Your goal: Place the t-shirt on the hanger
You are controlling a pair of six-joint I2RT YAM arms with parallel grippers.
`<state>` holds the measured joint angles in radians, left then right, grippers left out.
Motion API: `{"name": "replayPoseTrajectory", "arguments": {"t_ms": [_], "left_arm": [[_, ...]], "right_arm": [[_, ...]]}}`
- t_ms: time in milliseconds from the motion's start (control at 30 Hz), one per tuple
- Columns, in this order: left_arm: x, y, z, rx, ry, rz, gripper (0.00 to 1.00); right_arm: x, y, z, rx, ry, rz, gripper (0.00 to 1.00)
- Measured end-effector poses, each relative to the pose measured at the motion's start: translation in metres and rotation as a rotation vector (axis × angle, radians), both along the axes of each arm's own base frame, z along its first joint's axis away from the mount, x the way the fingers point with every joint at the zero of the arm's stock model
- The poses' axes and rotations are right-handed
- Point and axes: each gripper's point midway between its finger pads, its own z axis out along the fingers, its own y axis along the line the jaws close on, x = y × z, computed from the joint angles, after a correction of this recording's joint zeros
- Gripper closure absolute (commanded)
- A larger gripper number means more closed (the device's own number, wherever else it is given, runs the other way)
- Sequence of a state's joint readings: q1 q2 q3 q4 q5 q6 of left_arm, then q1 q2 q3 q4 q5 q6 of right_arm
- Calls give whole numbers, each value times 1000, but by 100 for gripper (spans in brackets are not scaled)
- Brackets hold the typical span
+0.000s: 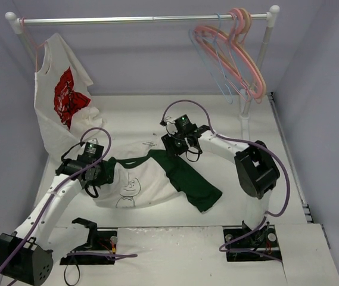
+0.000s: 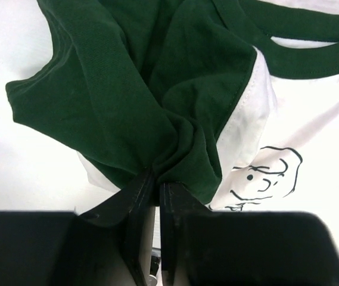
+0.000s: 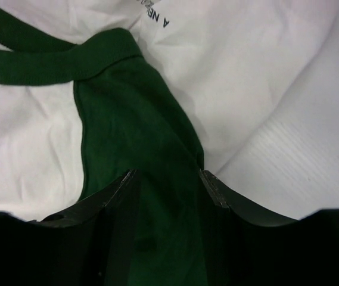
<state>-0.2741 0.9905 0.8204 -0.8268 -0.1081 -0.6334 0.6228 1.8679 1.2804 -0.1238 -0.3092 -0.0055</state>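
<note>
pickup under way: one sleeve pinched, the other lined up

the t-shirt (image 1: 142, 186) lies crumpled on the table (image 1: 133, 116) between the two arms, white body up with green sleeves and collar. the left gripper (image 2: 157, 179) holds the near-left sleeve raised above the table, fingers pressed together with a bunch of green cloth nipped between them. over on the other side, the right gripper (image 3: 169, 176) sits low at the far shoulder with its jaws spread, green fabric running between the tips but nothing clamped. so this looks like the grasping step, half done. the next move calls for the right fingers to close on that shoulder, then both arms to lift together. the hanger (image 1: 217, 77) hangs on the rail (image 1: 151, 19) at the far right among the pink hangers (image 1: 243, 62), well apart from the shirt.
</note>
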Motion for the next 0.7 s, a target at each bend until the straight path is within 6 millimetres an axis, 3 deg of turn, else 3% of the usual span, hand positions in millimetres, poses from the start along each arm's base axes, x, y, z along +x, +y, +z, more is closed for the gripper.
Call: {"name": "replayPoseTrajectory", "arguments": {"t_ms": [233, 367, 400, 433, 567, 633, 700], "left_arm": [[-7, 4, 4, -1, -3, -2, 100], [-9, 6, 10, 6, -5, -13, 100], [-8, 6, 13, 7, -9, -15, 100], [-7, 6, 16, 7, -15, -16, 100], [2, 6, 33, 10, -44, -26, 100], [10, 7, 45, 11, -64, -27, 100], [22, 7, 60, 10, -85, -27, 100]], "right_arm": [[14, 9, -22, -23, 6, 29, 62], [17, 10, -31, -39, 8, 45, 88], [17, 10, -31, -40, 7, 47, 100], [18, 10, -31, -43, 4, 53, 100], [27, 12, -19, -53, -33, 55, 100], [38, 11, -4, -67, -82, 54, 100], [52, 12, 24, -79, -157, 54, 100]]}}
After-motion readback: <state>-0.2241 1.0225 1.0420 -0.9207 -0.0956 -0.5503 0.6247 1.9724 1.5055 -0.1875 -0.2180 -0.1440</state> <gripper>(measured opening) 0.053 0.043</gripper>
